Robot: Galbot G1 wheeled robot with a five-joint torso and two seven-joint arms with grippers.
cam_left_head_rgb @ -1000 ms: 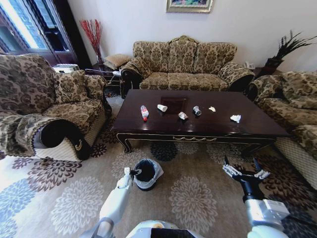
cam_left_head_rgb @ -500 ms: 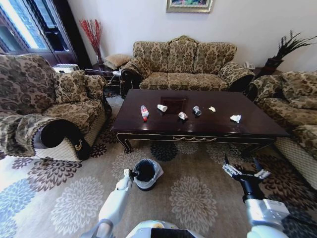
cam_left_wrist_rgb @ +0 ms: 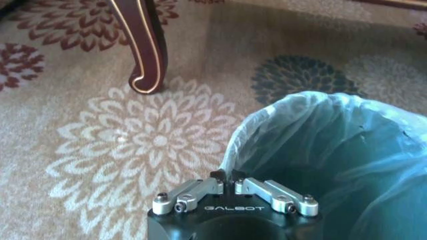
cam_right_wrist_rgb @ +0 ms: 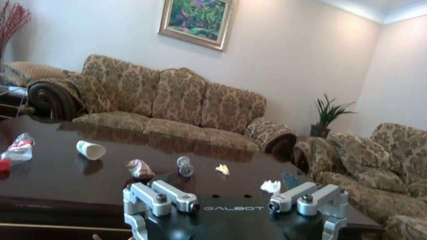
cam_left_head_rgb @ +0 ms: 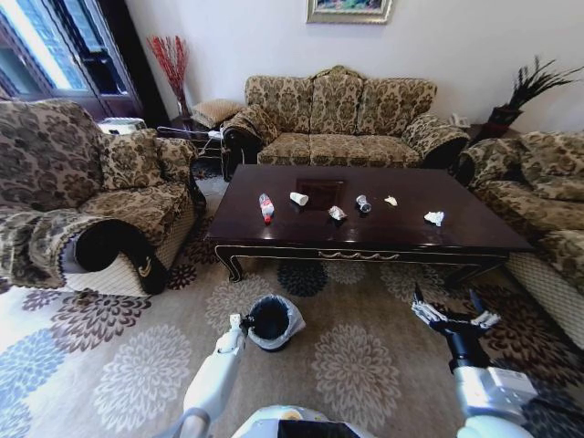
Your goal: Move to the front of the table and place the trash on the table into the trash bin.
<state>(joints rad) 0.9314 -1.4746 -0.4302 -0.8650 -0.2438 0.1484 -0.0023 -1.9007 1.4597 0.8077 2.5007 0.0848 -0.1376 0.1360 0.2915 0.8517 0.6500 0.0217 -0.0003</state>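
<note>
Where pincer bases show, white "GALBOT" lettering [cam_left_wrist_rgb: 233, 208].

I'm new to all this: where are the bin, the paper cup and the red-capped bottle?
bin [cam_left_head_rgb: 271, 321]: head view, its dark inside.
paper cup [cam_left_head_rgb: 298, 198]: head view, its white side.
bottle [cam_left_head_rgb: 266, 207]: head view, its middle, lying on the table.

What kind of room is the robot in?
Most likely a home living room: patterned brown fabric sofas surround a glossy dark brown wooden coffee table, with a framed painting above and flowered beige carpet underfoot.
</note>
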